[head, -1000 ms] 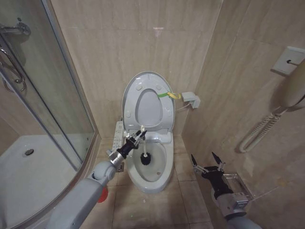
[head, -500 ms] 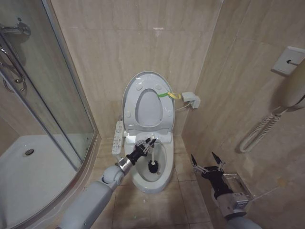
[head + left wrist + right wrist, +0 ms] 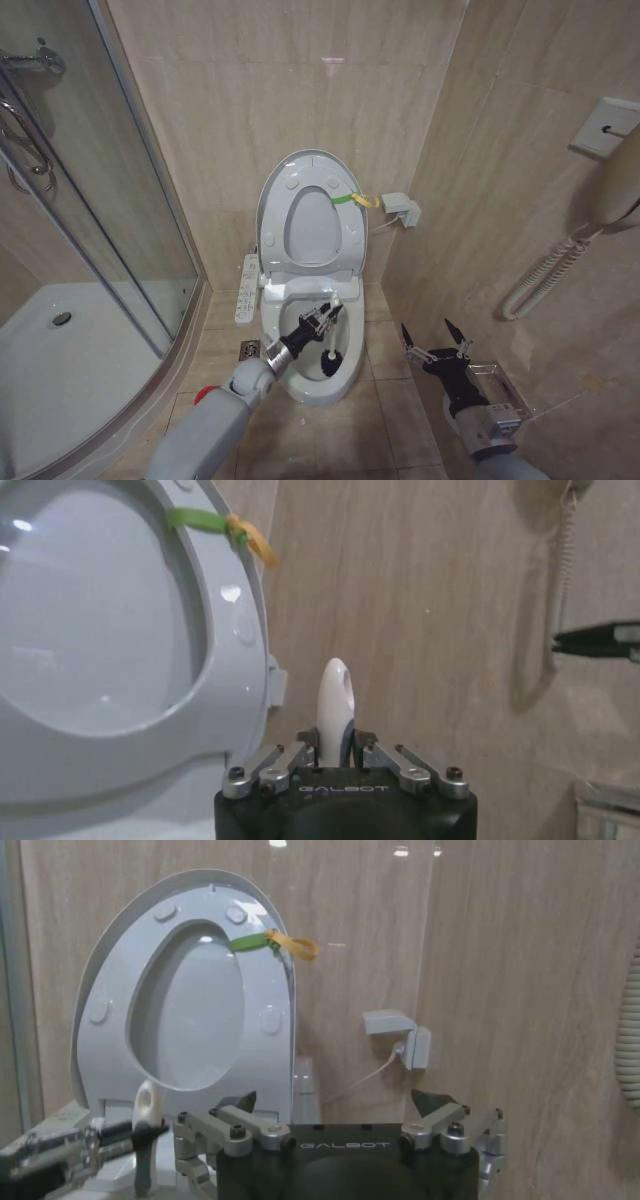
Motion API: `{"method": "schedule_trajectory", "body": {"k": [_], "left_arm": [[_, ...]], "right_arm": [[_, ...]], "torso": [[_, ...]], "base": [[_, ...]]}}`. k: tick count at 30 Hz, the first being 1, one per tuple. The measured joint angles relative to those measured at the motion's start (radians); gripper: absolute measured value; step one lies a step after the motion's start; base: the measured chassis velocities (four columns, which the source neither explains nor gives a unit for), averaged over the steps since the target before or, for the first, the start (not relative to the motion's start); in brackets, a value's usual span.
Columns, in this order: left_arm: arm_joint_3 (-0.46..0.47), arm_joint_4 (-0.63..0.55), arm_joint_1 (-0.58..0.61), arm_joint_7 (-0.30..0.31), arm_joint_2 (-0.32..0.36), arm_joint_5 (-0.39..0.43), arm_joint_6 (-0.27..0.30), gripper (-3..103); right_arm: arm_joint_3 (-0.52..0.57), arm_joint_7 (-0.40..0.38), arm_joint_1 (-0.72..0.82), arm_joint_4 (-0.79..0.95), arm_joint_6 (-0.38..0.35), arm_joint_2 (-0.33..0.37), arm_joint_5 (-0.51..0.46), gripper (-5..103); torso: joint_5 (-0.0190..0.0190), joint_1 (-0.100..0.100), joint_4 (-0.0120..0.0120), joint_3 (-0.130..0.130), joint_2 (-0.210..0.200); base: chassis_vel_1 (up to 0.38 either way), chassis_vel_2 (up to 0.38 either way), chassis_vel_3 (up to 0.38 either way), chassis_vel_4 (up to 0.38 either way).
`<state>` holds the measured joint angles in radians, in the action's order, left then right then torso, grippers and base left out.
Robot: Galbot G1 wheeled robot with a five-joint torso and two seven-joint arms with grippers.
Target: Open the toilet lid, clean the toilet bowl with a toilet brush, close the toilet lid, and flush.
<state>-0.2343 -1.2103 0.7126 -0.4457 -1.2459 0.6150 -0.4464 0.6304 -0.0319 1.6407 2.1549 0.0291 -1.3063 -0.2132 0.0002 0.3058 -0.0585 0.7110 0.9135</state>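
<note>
The toilet lid (image 3: pixel 283 186) stands raised against the wall with the seat ring, a green-and-yellow strap (image 3: pixel 352 199) at its rim. Below it the toilet bowl (image 3: pixel 348 370) lies open. My left gripper (image 3: pixel 326 317) hangs over the bowl, shut on the pale handle of the toilet brush (image 3: pixel 329 340), whose dark head (image 3: pixel 329 364) is down inside near the front. In the left wrist view the handle (image 3: pixel 333 699) sticks up between the shut fingers, with the lid (image 3: pixel 236 607) alongside. My right gripper (image 3: pixel 435 340) waits open, low and to the right of the toilet.
A glass shower door (image 3: pixel 110 190) and white shower tray (image 3: pixel 50 370) fill the left side. A control panel (image 3: pixel 247 288) sits beside the toilet, a wall box (image 3: pixel 400 208) right of the lid, a handset with coiled cord (image 3: pixel 612 180) on the right wall. Something red (image 3: pixel 204 393) lies behind my left arm.
My left gripper has carried the brush from the bowl's left rim across to the right and nearer the front. The right arm has stayed put.
</note>
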Motion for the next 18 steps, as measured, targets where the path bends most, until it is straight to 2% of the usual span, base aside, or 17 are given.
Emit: {"method": "schedule_trajectory", "body": {"k": [8,12,18], "left_arm": [[-0.004,0.128,0.027,-0.047,-0.031,-0.038,-0.053,22],[0.012,0.173,0.029,-0.054,-0.033,-0.048,-0.062,22],[0.038,0.188,0.036,-0.059,-0.023,-0.053,-0.072,24]], "right_arm": [[0.0,0.0,0.0,0.0,0.0,0.0,0.0,100],[0.0,0.0,0.0,0.0,0.0,0.0,0.0,100],[0.0,0.0,0.0,0.0,0.0,0.0,0.0,100]], "torso": [[-0.0005,0.0,-0.0002,0.0,0.0],[-0.0001,0.0,-0.0001,0.0,0.0],[-0.0003,0.0,0.0,0.0,0.0]], "base": [[0.0,0.0,0.0,0.0],[0.0,0.0,0.0,0.0],[0.0,0.0,0.0,0.0]]}}
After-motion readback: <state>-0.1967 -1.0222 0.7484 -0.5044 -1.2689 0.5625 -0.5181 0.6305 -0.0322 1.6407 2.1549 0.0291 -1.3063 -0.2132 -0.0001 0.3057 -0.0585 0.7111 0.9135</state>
